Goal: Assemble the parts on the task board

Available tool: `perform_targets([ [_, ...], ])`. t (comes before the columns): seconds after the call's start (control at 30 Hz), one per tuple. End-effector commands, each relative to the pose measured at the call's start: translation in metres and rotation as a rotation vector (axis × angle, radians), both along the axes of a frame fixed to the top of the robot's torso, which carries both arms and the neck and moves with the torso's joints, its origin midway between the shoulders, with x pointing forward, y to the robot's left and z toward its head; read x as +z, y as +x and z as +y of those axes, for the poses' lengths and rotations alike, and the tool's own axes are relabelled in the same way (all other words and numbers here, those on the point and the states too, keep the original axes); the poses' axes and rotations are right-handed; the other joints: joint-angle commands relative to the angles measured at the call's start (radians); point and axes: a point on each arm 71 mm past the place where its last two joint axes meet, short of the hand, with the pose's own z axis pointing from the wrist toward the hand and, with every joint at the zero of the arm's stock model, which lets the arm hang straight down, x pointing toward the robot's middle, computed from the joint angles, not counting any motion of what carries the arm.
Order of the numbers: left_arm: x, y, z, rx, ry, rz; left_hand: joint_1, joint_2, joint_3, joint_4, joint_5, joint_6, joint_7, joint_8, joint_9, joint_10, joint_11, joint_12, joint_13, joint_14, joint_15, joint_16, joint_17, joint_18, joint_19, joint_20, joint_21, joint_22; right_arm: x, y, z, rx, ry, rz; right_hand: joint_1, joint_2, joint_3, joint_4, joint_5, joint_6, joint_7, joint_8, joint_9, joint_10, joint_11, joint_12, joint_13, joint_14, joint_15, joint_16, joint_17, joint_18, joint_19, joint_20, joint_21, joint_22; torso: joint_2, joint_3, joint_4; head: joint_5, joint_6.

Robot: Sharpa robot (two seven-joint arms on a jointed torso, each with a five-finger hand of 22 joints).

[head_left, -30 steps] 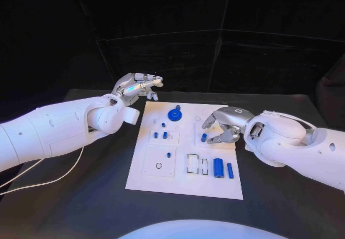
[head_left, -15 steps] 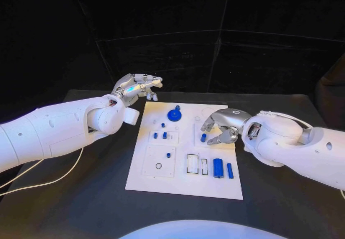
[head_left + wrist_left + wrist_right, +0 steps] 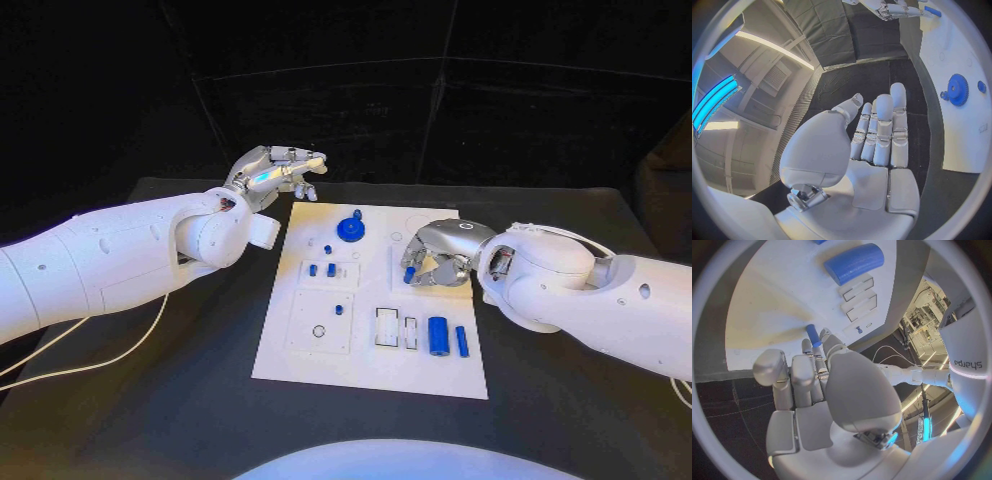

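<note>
The white task board (image 3: pixel 368 350) lies mid-table. My right hand (image 3: pixel 440 256) is low over its right side, fingers curled in near a small blue peg (image 3: pixel 410 273). In the right wrist view that peg (image 3: pixel 812 335) stands out just past the fingertips (image 3: pixel 823 340), against the board (image 3: pixel 773 315). My left hand (image 3: pixel 274 172) is raised off the board's far left corner, fingers straight and together, thumb apart, holding nothing (image 3: pixel 879 130). A blue gear (image 3: pixel 351 229) lies at the board's far end.
Small blue pegs (image 3: pixel 320 270) stand left of centre. A fat blue cylinder (image 3: pixel 437 332) and a thin blue bar (image 3: pixel 462 341) lie at the near right of the board. A white cable (image 3: pixel 58 360) trails over the table's left.
The right hand's fingers have drawn in a little towards the small blue peg. The left hand has stayed in place.
</note>
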Motion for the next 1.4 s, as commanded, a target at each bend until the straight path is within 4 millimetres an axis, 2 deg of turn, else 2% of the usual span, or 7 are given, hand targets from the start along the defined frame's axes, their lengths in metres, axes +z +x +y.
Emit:
perform_targets([
  [0.03,0.001,0.000,-0.001,-0.010,-0.011,-0.006,0.007,0.000,-0.004,-0.003,0.001,-0.005,-0.001,0.004,-0.001,-0.007,0.000,0.005,-0.002,-0.006,-0.001,-0.005,-0.001,0.006,-0.003,0.002,-0.007,-0.001,-0.002,0.000,0.001,0.017,-0.016,0.019,0.005,0.003,0.012,0.001,-0.008,0.015,0.000,0.005,0.001,0.011,-0.002,-0.010,-0.001,0.014,-0.005,0.003,-0.002,0.010,0.007,-0.001,0.005,0.000,-0.001,-0.0003,-0.0003,-0.001,-0.001],
  [0.57,0.001,0.000,-0.001,-0.011,-0.011,-0.005,0.009,0.001,-0.004,-0.004,0.001,-0.005,0.000,0.005,-0.001,-0.008,0.000,0.007,-0.002,-0.006,-0.001,-0.005,-0.002,0.006,-0.003,0.002,-0.008,-0.002,-0.006,0.004,0.006,0.016,-0.029,0.010,0.006,0.007,0.046,0.006,-0.017,0.055,0.000,0.010,0.001,0.043,-0.003,-0.028,0.000,0.017,-0.006,0.011,0.004,0.008,0.013,-0.002,0.013,0.011,-0.001,-0.0005,-0.0002,0.000,-0.004],
  [0.77,0.001,0.000,-0.001,-0.012,-0.011,-0.005,0.009,0.001,-0.004,-0.004,0.001,-0.005,0.000,0.005,-0.001,-0.008,0.000,0.007,-0.002,-0.006,-0.001,-0.005,-0.002,0.006,-0.003,0.002,-0.008,-0.002,-0.005,0.005,0.005,0.001,-0.020,-0.028,0.037,0.037,0.122,-0.006,-0.082,0.109,-0.004,0.027,0.005,0.096,-0.013,-0.034,0.004,0.022,-0.017,0.029,0.023,0.003,0.027,-0.010,0.031,0.038,0.000,0.0000,-0.0008,0.000,-0.006],
  [0.87,0.001,0.000,-0.001,-0.011,-0.010,-0.005,0.009,0.001,-0.004,-0.004,0.001,-0.005,0.000,0.005,-0.001,-0.008,0.000,0.007,-0.002,-0.006,-0.001,-0.005,-0.002,0.006,-0.003,0.002,-0.008,-0.002,-0.003,0.004,0.006,0.003,-0.001,-0.048,0.043,0.041,0.153,-0.014,-0.091,0.124,-0.005,0.032,0.005,0.113,-0.016,-0.038,0.005,0.023,-0.020,0.035,0.030,0.001,0.031,-0.014,0.039,0.048,-0.001,0.0003,-0.0015,0.001,-0.005],
  [1.1,0.001,0.000,-0.001,-0.012,-0.011,-0.003,0.009,0.001,-0.004,-0.004,0.001,-0.005,0.000,0.005,-0.001,-0.008,0.000,0.007,-0.002,-0.006,-0.001,-0.005,-0.002,0.006,-0.003,0.002,-0.008,-0.002,0.003,-0.003,0.005,0.014,0.057,-0.069,0.030,0.021,0.206,-0.026,-0.093,0.138,-0.004,0.031,0.002,0.133,-0.017,-0.056,0.005,0.021,-0.021,0.038,0.028,0.001,0.032,-0.017,0.042,0.052,-0.001,-0.0003,-0.0017,0.003,-0.005],
  [1.13,0.001,0.000,0.000,-0.012,-0.011,-0.003,0.009,0.001,-0.004,-0.004,0.001,-0.005,0.000,0.005,-0.001,-0.008,0.000,0.007,-0.002,-0.006,-0.001,-0.005,-0.002,0.006,-0.003,0.002,-0.008,-0.002,0.004,-0.005,0.005,0.016,0.070,-0.071,0.021,0.011,0.225,-0.030,-0.093,0.140,-0.003,0.029,0.001,0.138,-0.017,-0.064,0.005,0.020,-0.021,0.038,0.027,0.001,0.031,-0.017,0.042,0.051,-0.002,-0.0008,-0.0019,0.004,-0.006],
  [1.4,0.000,0.000,0.000,-0.011,-0.010,-0.003,0.009,0.001,-0.004,-0.004,0.001,-0.005,0.000,0.005,-0.001,-0.008,0.000,0.007,-0.002,-0.006,-0.001,-0.005,-0.002,0.006,-0.003,0.002,-0.008,-0.002,0.014,-0.021,0.003,0.023,0.140,-0.051,0.004,-0.006,0.248,-0.033,-0.094,0.141,-0.001,0.024,-0.001,0.142,-0.015,-0.076,0.005,0.019,-0.020,0.039,0.026,0.001,0.030,-0.017,0.042,0.051,-0.002,-0.0019,0.0000,0.006,-0.004],
])
